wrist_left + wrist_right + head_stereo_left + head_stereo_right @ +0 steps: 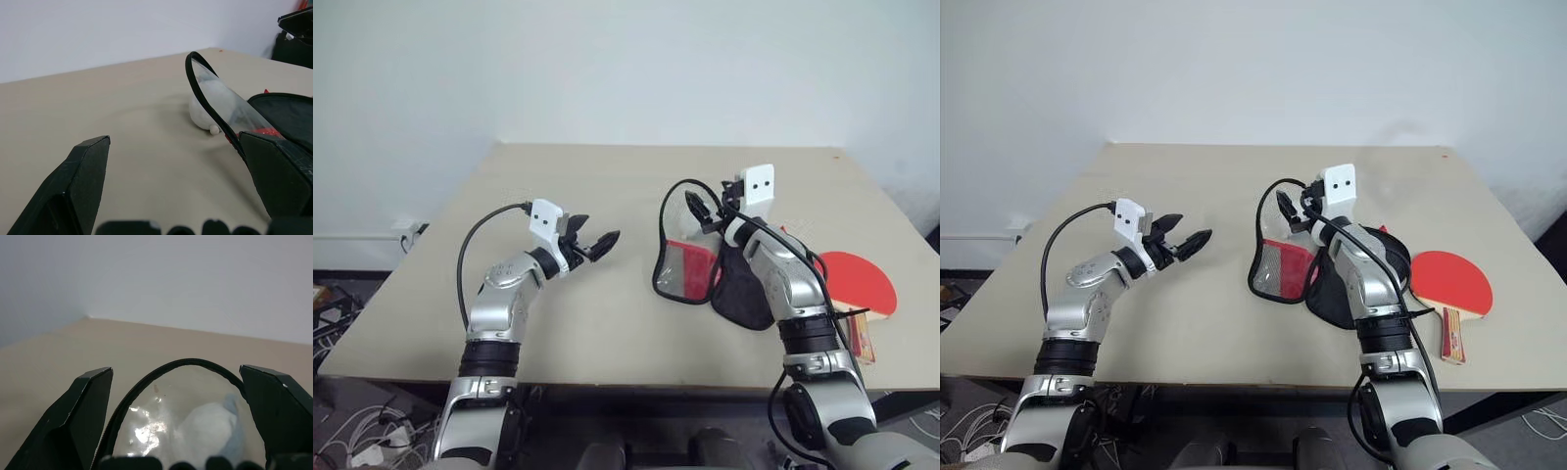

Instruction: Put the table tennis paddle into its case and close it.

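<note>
Red-faced table tennis paddle [1450, 282] lay flat on the beige table [1214, 196], its wooden handle pointing toward the robot, beside the unzipped red-and-black case [1317, 269]. Both the left gripper [1183, 238] and the right gripper [1290, 207] hovered wide open, empty.

One paddle [1450, 281], one case [1285, 269], one table [1185, 196]. Two grippers: left gripper [1181, 236], right gripper [1297, 208]. One white lump [209, 104] beside case.

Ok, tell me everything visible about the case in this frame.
The case lies unzipped on the beige table, just left of the paddle. Its red outer fabric has black edging; one flap stands up, showing a clear glossy panel framed by a black zip rim, and the black lining lies spread beside it. The open right pincer hovers over the raised rim; contact is unclear.
</note>
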`<state>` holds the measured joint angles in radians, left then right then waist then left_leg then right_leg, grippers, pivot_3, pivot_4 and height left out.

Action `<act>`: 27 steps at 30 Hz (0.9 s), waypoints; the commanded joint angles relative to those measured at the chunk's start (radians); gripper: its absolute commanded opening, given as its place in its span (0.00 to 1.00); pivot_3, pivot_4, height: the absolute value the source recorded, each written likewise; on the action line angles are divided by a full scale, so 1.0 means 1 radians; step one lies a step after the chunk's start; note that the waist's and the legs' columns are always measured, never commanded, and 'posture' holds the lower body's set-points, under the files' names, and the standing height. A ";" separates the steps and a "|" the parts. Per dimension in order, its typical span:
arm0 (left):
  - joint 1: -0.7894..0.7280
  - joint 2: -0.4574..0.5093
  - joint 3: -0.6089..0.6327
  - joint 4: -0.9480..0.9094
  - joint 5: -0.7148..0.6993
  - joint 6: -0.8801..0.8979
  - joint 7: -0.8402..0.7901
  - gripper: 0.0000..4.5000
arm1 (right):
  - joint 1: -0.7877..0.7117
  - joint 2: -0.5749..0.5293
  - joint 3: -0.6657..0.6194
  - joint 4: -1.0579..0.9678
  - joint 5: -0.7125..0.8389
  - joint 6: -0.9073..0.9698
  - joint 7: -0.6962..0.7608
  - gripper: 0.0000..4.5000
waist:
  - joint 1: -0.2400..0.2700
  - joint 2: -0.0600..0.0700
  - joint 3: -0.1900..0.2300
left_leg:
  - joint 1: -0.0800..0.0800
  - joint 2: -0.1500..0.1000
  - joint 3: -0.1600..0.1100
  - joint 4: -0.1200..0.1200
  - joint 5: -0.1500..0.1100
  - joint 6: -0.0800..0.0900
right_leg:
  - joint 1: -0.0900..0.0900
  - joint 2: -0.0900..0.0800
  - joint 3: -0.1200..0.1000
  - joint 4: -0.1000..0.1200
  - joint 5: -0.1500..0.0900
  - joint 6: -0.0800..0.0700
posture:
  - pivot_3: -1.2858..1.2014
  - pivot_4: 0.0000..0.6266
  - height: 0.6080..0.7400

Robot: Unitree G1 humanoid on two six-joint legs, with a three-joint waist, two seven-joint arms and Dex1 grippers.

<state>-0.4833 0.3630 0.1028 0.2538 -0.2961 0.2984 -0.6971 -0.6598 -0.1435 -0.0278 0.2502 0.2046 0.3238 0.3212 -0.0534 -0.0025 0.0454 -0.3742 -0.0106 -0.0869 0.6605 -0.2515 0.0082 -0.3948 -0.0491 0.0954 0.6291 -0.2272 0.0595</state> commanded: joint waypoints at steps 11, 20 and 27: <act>0.013 0.004 0.016 -0.054 -0.023 -0.011 0.015 1.00 | -0.042 -0.011 -0.013 -0.006 0.000 -0.028 0.014 1.00 | -0.006 0.000 0.000 | 0.000 0.000 0.000 0.000 0.000 0.000 | 0.000 0.000 0.000 0.000 0.000 0.000 | 0.52 0.00 1.00; -0.030 -0.034 -0.007 0.008 -0.012 -0.035 0.002 1.00 | 0.003 -0.037 -0.025 -0.081 0.009 0.011 0.001 1.00 | -0.004 0.001 0.000 | 0.000 0.000 0.000 0.000 0.000 0.000 | 0.000 0.000 0.000 0.000 0.000 0.000 | 0.52 0.00 1.00; -0.079 -0.086 -0.032 0.056 -0.010 -0.056 -0.015 1.00 | 0.054 -0.050 -0.065 -0.138 0.018 0.063 -0.036 1.00 | -0.004 0.000 0.000 | 0.000 0.000 0.000 0.000 0.000 0.000 | 0.001 0.000 0.000 -0.001 0.000 0.000 | 0.52 0.00 1.00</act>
<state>-0.5263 0.2785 0.0745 0.3259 -0.2928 0.2602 -0.6997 -0.5878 -0.1831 -0.0677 0.1723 0.2078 0.3808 0.2984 -0.0574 -0.0021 0.0456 -0.3747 -0.0108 -0.0867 0.6607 -0.2515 0.0081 -0.3944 -0.0491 0.0957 0.6284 -0.2275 0.0599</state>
